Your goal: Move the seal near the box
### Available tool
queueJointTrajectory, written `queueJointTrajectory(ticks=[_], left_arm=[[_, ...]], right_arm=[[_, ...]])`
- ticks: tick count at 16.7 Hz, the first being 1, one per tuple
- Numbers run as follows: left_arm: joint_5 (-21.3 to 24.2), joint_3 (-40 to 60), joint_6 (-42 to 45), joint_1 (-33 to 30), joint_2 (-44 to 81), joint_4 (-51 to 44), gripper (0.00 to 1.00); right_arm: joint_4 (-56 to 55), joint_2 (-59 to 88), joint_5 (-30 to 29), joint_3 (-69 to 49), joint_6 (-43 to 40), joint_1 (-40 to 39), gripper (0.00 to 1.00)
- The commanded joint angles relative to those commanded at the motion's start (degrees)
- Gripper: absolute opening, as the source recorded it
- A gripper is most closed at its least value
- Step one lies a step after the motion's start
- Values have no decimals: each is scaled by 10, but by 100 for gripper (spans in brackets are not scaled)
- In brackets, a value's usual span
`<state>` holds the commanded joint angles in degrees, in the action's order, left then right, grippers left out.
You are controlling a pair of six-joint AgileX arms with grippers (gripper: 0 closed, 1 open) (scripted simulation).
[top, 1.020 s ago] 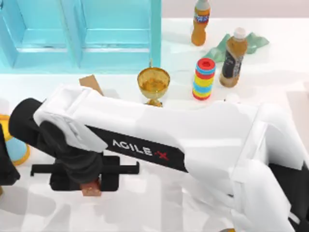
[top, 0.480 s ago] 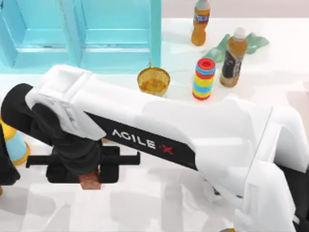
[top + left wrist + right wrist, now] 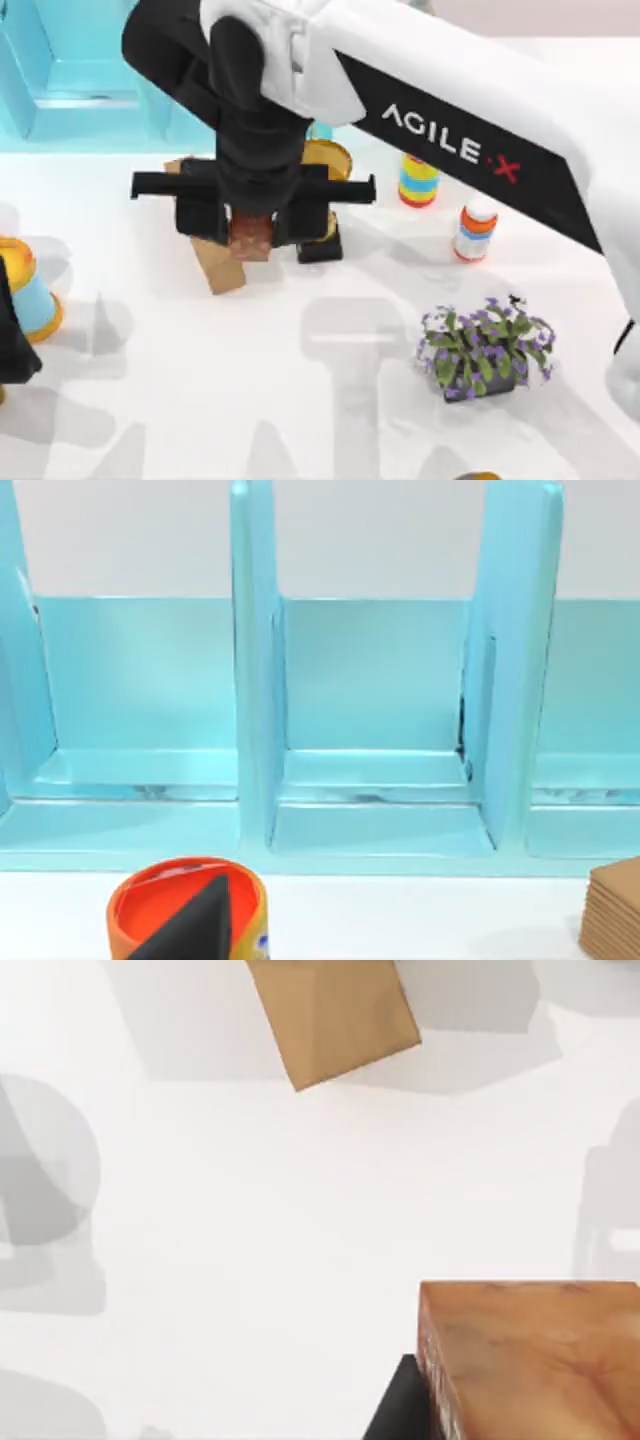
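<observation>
Holding the seal (image 3: pixel 250 236) between closed fingers, your right gripper (image 3: pixel 252 212) hangs above the table (image 3: pixel 330 400), over the box (image 3: pixel 217 268).

Relation: the box's near end shows just beside and below the seal in the top view, its long axis running diagonally toward the blue cabinet (image 3: pixel 70 90); in the right wrist view the box (image 3: pixel 332 1015) lies well apart from the seal (image 3: pixel 535 1355) across bare table.

Nearer arm: right. Your left arm (image 3: pixel 12 330) sits parked at the table's left edge.

Change: a second ago the gripper carried the seal lower in the top view, short of the box; now it has travelled up-table to it.
</observation>
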<state>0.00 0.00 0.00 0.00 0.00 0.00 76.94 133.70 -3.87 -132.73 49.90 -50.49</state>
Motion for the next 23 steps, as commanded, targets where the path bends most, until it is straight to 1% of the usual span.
queueJointTrajectory(ticks=[5, 9, 13, 16, 21, 23], left_arm=[[0, 0, 0, 0, 0, 0, 100], [0, 0, 0, 0, 0, 0, 100], [0, 0, 0, 0, 0, 0, 100], [0, 0, 0, 0, 0, 0, 100], [0, 0, 0, 0, 0, 0, 100], [0, 0, 0, 0, 0, 0, 100]], right_arm=[[-14, -111, 17, 97, -175, 170, 0], [-20, -169, 27, 194, -313, 316, 0], [-24, -201, 34, 272, -414, 426, 0], [-24, -210, 36, 298, -446, 462, 0], [-25, -207, 35, 297, -445, 460, 0], [-42, -208, 36, 308, -441, 457, 0]])
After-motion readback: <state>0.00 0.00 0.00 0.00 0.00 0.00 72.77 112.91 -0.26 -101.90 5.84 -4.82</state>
